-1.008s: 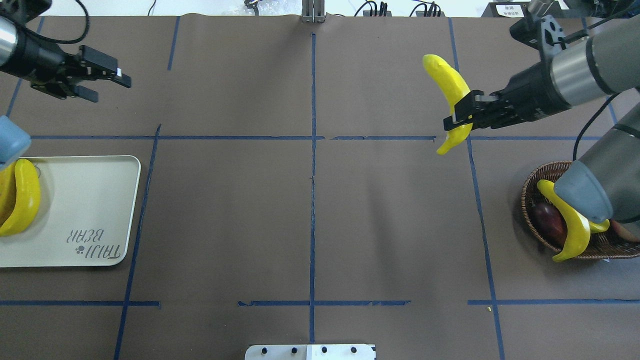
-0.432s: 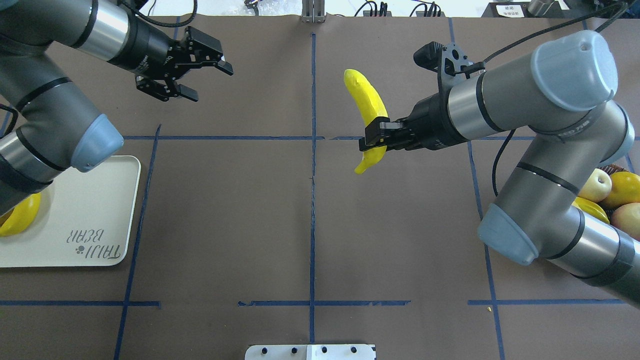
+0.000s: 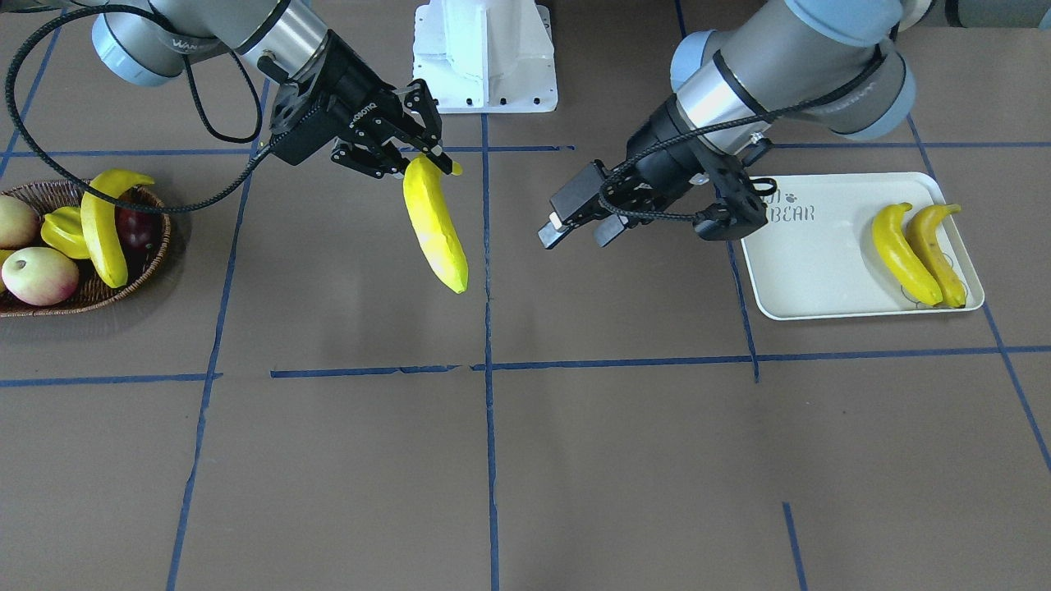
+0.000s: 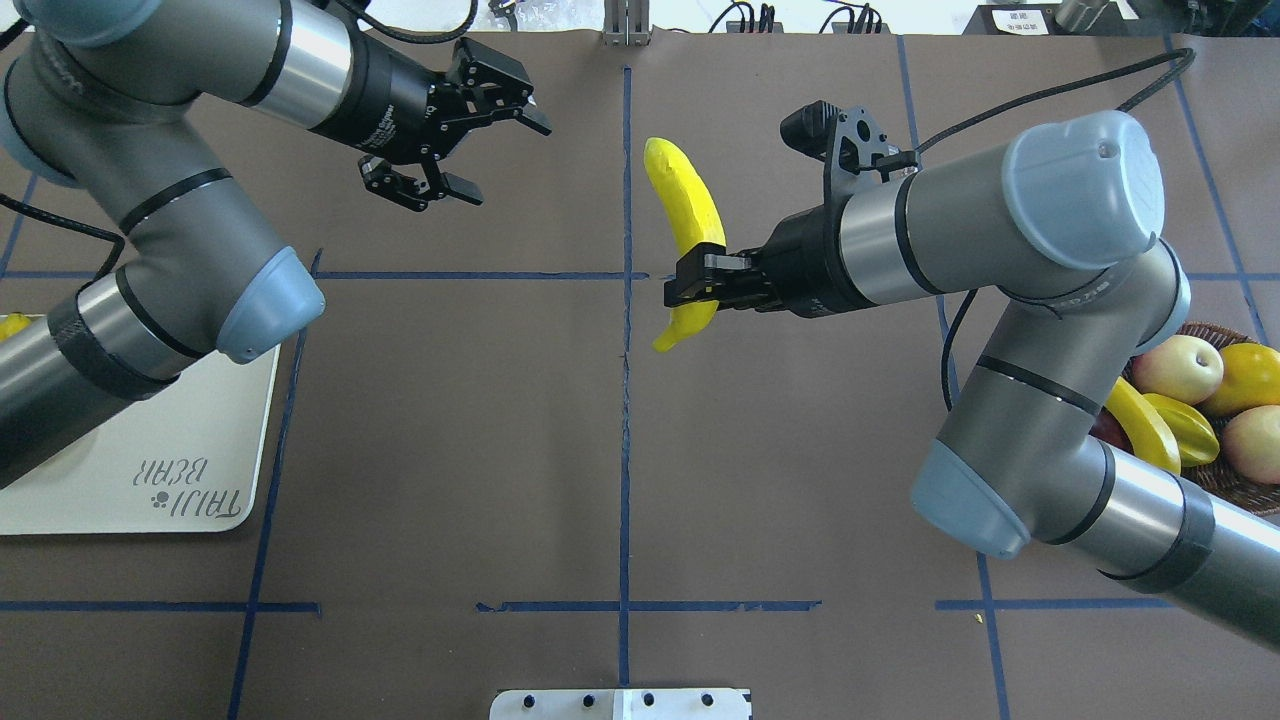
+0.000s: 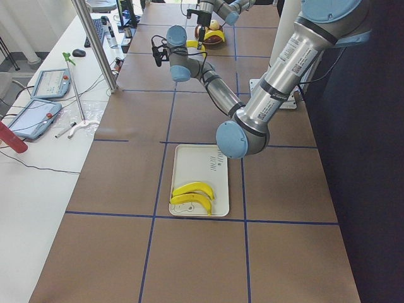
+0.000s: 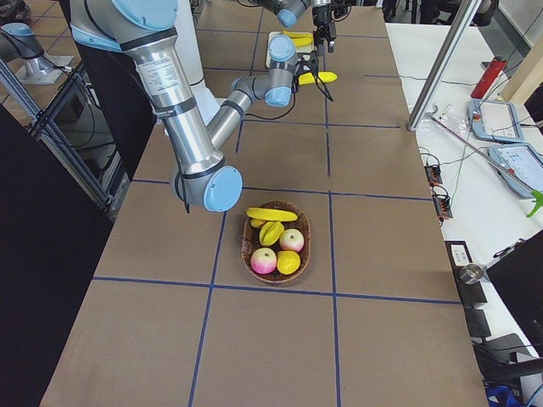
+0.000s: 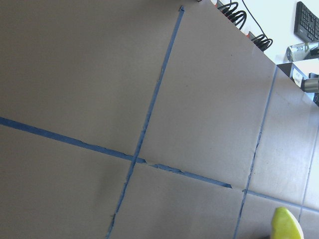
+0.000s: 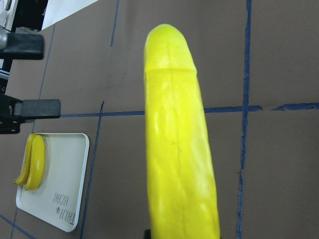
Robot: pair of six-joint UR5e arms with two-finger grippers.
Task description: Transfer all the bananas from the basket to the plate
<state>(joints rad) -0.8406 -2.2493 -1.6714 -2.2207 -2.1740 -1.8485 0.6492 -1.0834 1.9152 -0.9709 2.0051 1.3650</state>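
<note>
My right gripper (image 4: 700, 287) is shut on the lower part of a long yellow banana (image 4: 685, 215) and holds it in the air over the table's centre line; it also shows in the front view (image 3: 435, 226). My left gripper (image 4: 508, 162) is open and empty, a short way left of that banana. The cream plate (image 3: 821, 263) holds two yellow bananas side by side. The wicker basket (image 3: 82, 301) holds one more yellow banana (image 3: 103, 226). In the overhead view my arms hide part of the plate (image 4: 150, 440) and the basket (image 4: 1225, 485).
The basket also holds a ribbed yellow starfruit (image 3: 59, 231), apples (image 3: 39, 276) and a dark red fruit (image 3: 135, 228). The robot's white base (image 3: 484, 57) stands at the table's robot-side edge. Blue tape lines (image 4: 625, 400) cross the brown table.
My right arm has carried the banana leftwards from over the right side to the centre line. My left gripper has moved right towards the centre and stays open.
</note>
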